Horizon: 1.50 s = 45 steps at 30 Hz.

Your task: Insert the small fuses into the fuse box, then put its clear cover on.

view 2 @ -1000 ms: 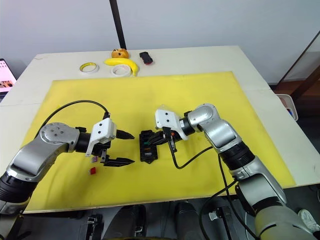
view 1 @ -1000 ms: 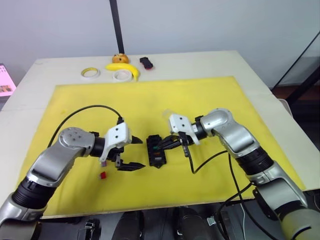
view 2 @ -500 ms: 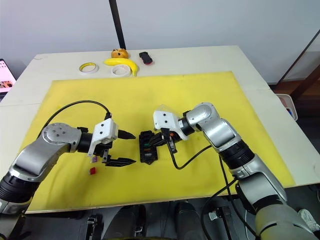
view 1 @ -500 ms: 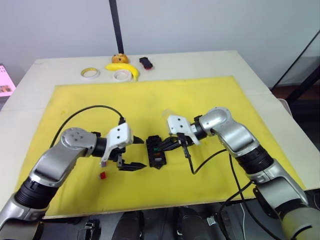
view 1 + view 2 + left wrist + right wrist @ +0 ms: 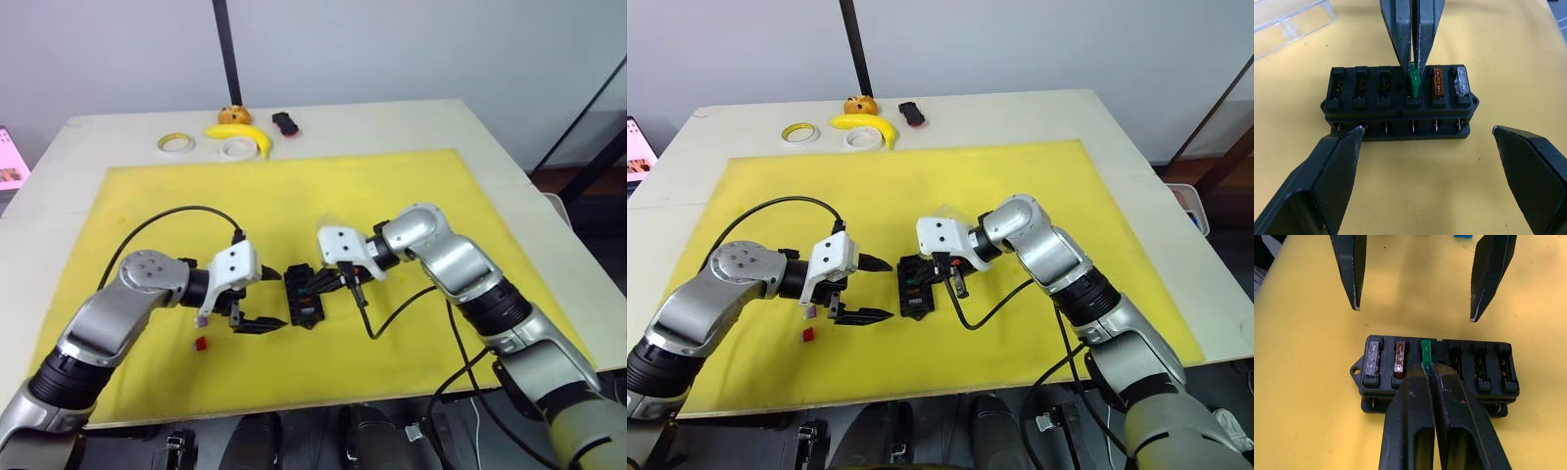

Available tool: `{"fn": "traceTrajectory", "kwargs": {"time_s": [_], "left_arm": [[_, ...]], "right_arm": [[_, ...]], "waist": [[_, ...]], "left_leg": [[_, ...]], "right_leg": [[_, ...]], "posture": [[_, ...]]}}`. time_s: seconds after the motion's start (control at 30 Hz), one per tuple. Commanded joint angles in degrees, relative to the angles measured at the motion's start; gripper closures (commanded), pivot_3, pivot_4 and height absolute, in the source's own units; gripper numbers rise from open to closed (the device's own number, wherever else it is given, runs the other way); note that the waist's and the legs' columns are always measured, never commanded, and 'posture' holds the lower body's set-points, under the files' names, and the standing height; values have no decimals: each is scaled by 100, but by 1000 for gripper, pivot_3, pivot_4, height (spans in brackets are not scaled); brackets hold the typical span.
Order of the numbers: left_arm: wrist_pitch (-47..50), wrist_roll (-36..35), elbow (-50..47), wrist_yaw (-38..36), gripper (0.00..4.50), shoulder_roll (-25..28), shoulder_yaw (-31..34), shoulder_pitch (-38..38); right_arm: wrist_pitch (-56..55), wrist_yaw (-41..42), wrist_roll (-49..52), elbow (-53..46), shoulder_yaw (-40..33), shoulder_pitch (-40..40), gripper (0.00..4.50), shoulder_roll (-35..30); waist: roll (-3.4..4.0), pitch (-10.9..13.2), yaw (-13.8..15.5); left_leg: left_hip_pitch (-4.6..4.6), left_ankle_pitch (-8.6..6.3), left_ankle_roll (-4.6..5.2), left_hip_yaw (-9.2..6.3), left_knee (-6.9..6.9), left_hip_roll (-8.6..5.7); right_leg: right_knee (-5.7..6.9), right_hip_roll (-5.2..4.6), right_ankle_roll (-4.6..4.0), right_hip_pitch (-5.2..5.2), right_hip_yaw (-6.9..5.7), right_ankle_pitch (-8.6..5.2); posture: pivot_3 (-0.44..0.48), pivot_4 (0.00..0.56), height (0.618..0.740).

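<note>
The black fuse box lies on the yellow mat between my grippers. My right gripper is shut on a teal small fuse that stands in a slot of the box's row, next to an amber fuse and a grey fuse. My left gripper is open just left of the box, one finger towards each end of it. A red fuse lies on the mat below my left wrist. The clear cover lies on the mat just beyond the box.
At the table's far edge lie a banana, two tape rolls, a small orange object and a black-and-red object. The yellow mat covers most of the table. A black pole rises behind.
My right gripper has moved a little to the left, over the fuse box, still holding the teal fuse. The left gripper has stayed open in nearly the same place.
</note>
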Motion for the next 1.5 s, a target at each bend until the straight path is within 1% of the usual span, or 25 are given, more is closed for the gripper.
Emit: {"fn": "traceTrajectory", "kwargs": {"time_s": [0.03, 0.17, 0.3, 0.6, 0.87, 1.13, 1.3, 1.5], "left_arm": [[-106, -20, -122, 32, 49, -11, 65, 3], [-108, -15, -114, 41, 49, -14, 65, -2], [-131, -3, -82, 33, 49, -18, 59, -22], [-120, 0, -58, 33, 49, -84, 58, -49], [-122, 20, -82, 72, 49, -112, 49, -15], [-104, 0, -124, 129, 49, -117, 46, 8], [-106, -6, -114, 142, 49, -118, 54, 1], [-102, -18, -125, 129, 49, -93, 70, 24]], "right_arm": [[-126, 29, -154, -112, 85, -117, 4500, -28], [-54, 51, -166, -193, 58, -167, 4500, -43], [543, -61, -292, -344, 109, -368, 4500, -57], [972, 90, -324, -881, 312, -446, 4500, -171], [1027, 54, -404, -856, 429, -568, 4500, -158], [747, 9, -548, -625, 575, -563, 4500, -113], [628, -33, -609, -399, 583, -592, 4500, -24], [623, -1, -569, -372, 514, -600, 4500, -17]], "waist": [[0, 0, 0], [0, 0, 2], [0, 0, 1], [0, 0, 11], [0, 0, 9], [0, 0, 6], [0, 0, -4], [0, 0, -9]], "left_leg": [[0, 0, 0, 0, 0, 0], [0, 0, 0, 0, 0, 0], [0, 0, 0, 0, 0, 1], [-2, 0, 0, 0, 1, -1], [-2, 0, 0, 0, 1, -1], [-2, 0, 0, 0, 1, -1], [0, 0, 0, 0, 1, 0], [1, 0, 0, 0, 1, 1]], "right_leg": [[0, 1, 0, 0, 0, 0], [0, 1, 0, 0, 0, 0], [0, 1, 0, 0, 0, 0], [-2, -2, 0, 0, 0, 0], [-1, -1, 0, 0, 0, 0], [-1, -1, 0, 0, 0, 0], [0, 0, 0, 0, 0, 0], [1, 2, 0, 0, 0, 0]], "posture": [[0, 150, 740], [0, 150, 740], [0, 150, 740], [0, 150, 740], [0, 150, 740], [0, 150, 740], [0, 150, 740], [0, 150, 740]]}}
